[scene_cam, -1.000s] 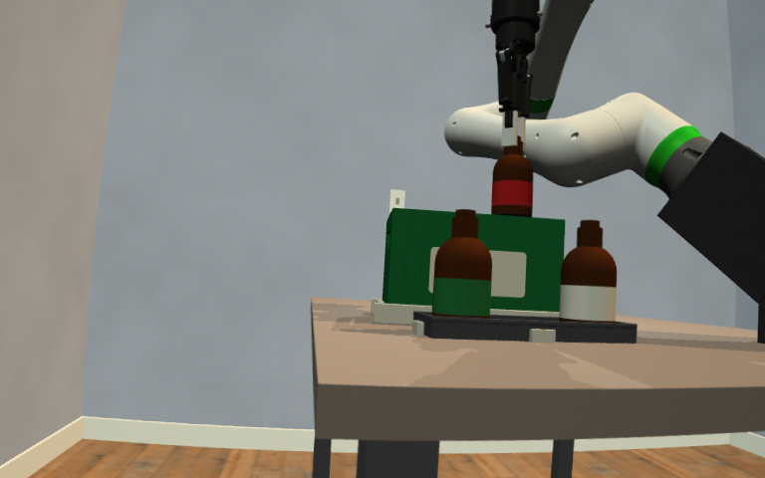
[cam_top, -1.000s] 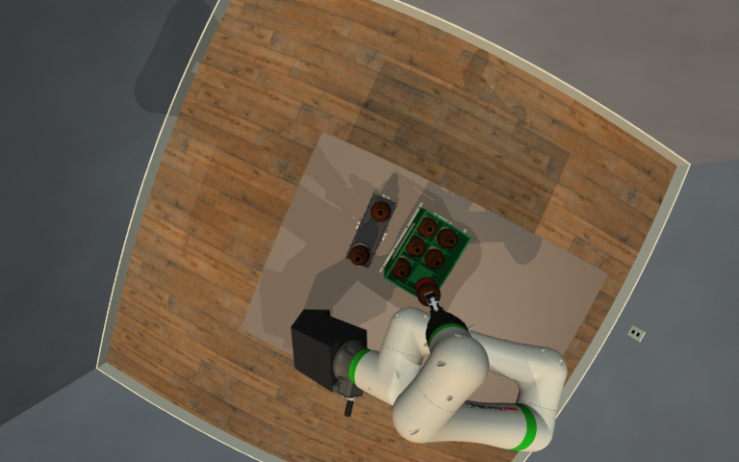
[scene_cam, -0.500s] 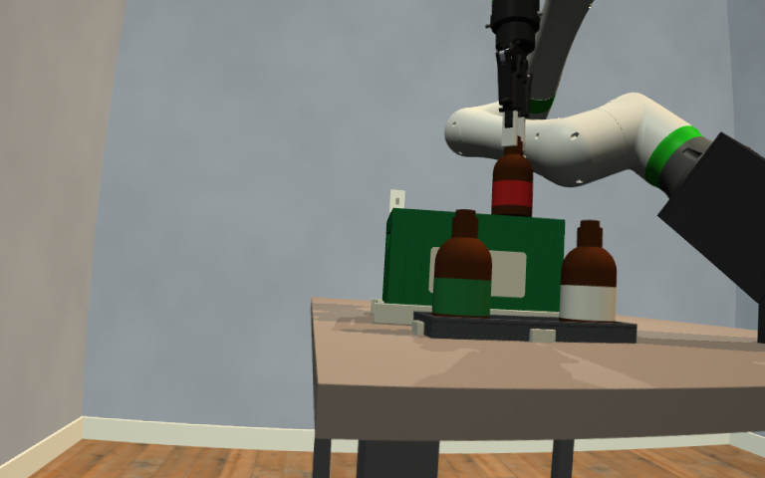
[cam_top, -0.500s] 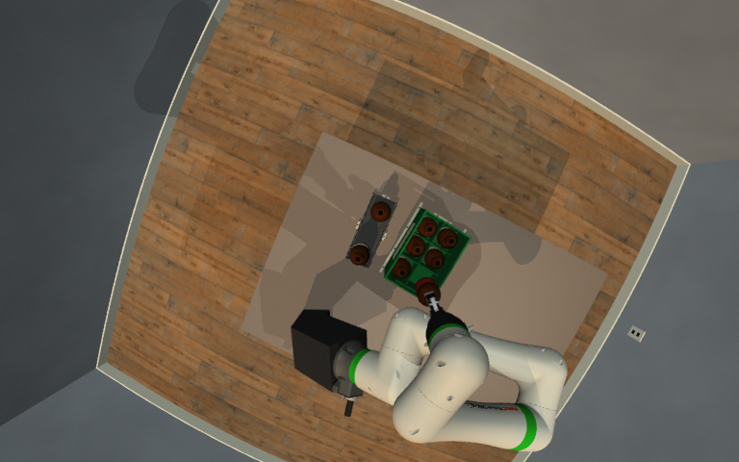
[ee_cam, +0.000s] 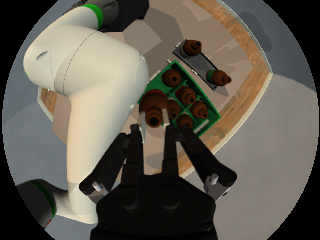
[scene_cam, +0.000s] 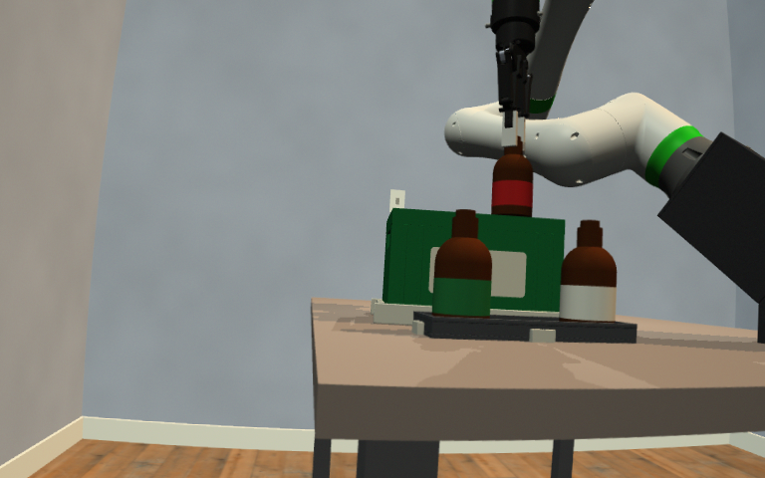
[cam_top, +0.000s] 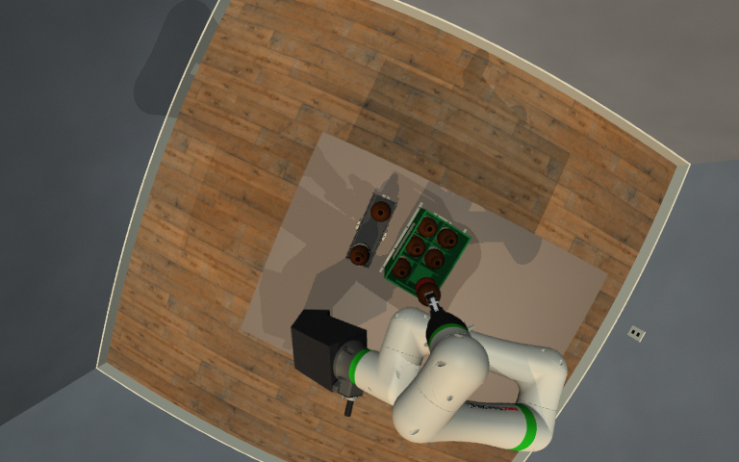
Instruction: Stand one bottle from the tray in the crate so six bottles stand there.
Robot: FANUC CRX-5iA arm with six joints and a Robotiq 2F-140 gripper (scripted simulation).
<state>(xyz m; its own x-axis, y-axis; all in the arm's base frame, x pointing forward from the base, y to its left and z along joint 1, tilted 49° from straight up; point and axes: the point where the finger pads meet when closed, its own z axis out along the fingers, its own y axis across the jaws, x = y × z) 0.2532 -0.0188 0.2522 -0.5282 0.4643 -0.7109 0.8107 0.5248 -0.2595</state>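
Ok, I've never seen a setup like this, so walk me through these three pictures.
It is one white jointed robot arm beside a table. One picture looks straight down, one from the side, one from a camera on the wrist. On the table stand a green crate with five brown bottles in it and a dark tray carrying a green-labelled bottle and a white-labelled bottle. The gripper is clamped on the neck of a red-labelled bottle, held above the crate's nearest cell.
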